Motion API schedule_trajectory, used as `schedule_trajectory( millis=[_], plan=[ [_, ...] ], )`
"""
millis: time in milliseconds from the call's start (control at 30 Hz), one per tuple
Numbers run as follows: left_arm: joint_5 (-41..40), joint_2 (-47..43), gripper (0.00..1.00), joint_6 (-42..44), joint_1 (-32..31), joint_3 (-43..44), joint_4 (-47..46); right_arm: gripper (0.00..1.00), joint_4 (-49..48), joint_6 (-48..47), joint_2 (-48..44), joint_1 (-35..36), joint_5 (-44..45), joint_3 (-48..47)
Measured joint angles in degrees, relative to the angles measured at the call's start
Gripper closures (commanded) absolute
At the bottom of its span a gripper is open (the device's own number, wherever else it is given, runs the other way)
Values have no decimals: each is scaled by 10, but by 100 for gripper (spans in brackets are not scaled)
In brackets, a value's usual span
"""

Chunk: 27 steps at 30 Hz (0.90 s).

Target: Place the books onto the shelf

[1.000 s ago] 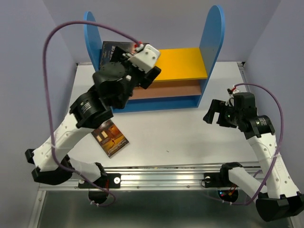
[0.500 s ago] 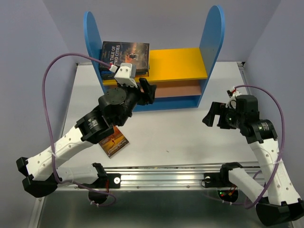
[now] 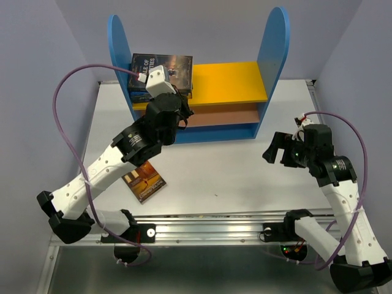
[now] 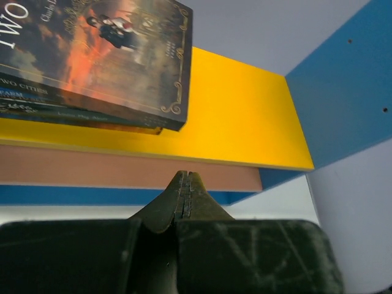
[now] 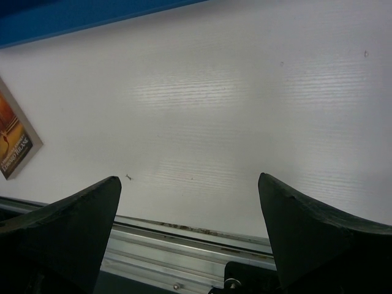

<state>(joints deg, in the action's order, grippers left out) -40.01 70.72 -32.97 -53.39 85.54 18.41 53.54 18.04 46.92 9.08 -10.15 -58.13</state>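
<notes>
The shelf (image 3: 233, 79) stands at the back of the table, blue-sided with an orange-yellow top board (image 4: 245, 116). A stack of books (image 3: 162, 70) lies flat on the left end of that board, a dark-covered one on top (image 4: 98, 55). Another orange-brown book (image 3: 144, 179) lies on the table under my left arm, and its corner shows in the right wrist view (image 5: 15, 144). My left gripper (image 3: 184, 113) hangs just in front of the shelf below the stack, its fingertips (image 4: 186, 177) pressed together on nothing. My right gripper (image 3: 274, 150) hovers open over the bare table (image 5: 188, 179).
An aluminium rail (image 3: 208, 229) runs along the table's near edge, also seen in the right wrist view (image 5: 184, 245). Purple walls close in on both sides. A purple cable (image 3: 67, 104) loops above my left arm. The shelf's blue base (image 5: 61, 18) borders the table behind.
My left gripper has pulled back and down from the shelf's top board, leaving the dark book on the stack, and has gone from open to shut. The right arm has barely moved.
</notes>
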Motion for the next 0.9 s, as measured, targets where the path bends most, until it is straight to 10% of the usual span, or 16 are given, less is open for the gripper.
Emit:
schedule_trajectory(
  millis=[900],
  plan=[
    [50,101,100,-16,140,55,18,0,0,12,0,0,31,0]
  ],
)
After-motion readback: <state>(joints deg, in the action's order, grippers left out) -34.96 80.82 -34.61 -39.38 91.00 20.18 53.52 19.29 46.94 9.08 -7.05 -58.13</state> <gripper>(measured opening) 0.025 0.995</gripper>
